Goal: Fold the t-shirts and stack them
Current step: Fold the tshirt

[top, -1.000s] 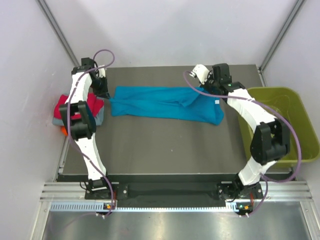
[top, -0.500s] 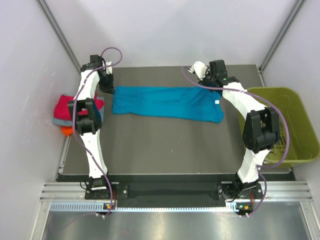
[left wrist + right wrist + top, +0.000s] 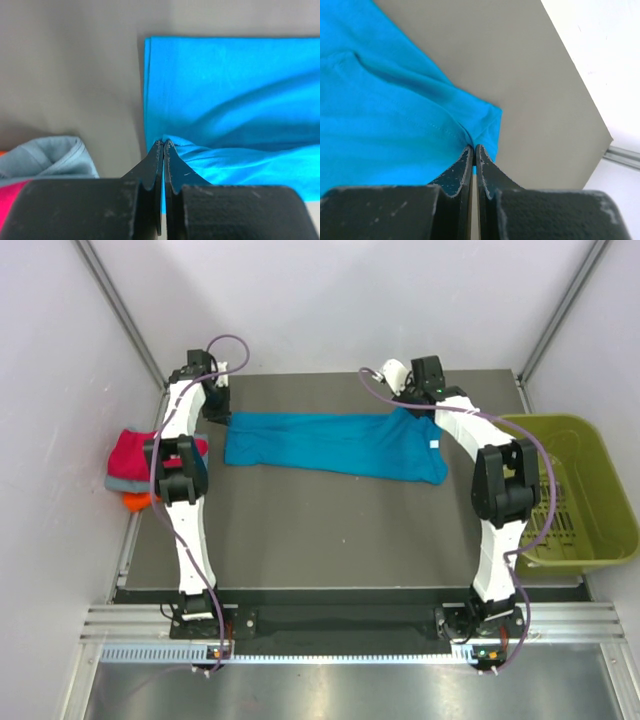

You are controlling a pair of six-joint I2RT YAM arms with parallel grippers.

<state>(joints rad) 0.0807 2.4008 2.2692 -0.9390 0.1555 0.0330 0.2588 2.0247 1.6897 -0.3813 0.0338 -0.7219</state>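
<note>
Left gripper (image 3: 163, 143) and right gripper (image 3: 473, 147) are pinching far corners of the teal-blue t-shirt (image 3: 330, 445), which I am aiming to carry evenly for a square fold.

Top camera sits high behind the arm bases, tilted down and forward, far enough back to take in the whole table (image 3: 300, 530). Left wrist camera rides just behind the left gripper (image 3: 163, 145), very close, looking along the jaws onto the left end of the teal t-shirt (image 3: 230, 90). Right wrist camera sits the same way behind the right gripper (image 3: 473, 149), aimed at a shirt corner and the table's edge. All three views share that shirt and the grey tabletop.
</note>
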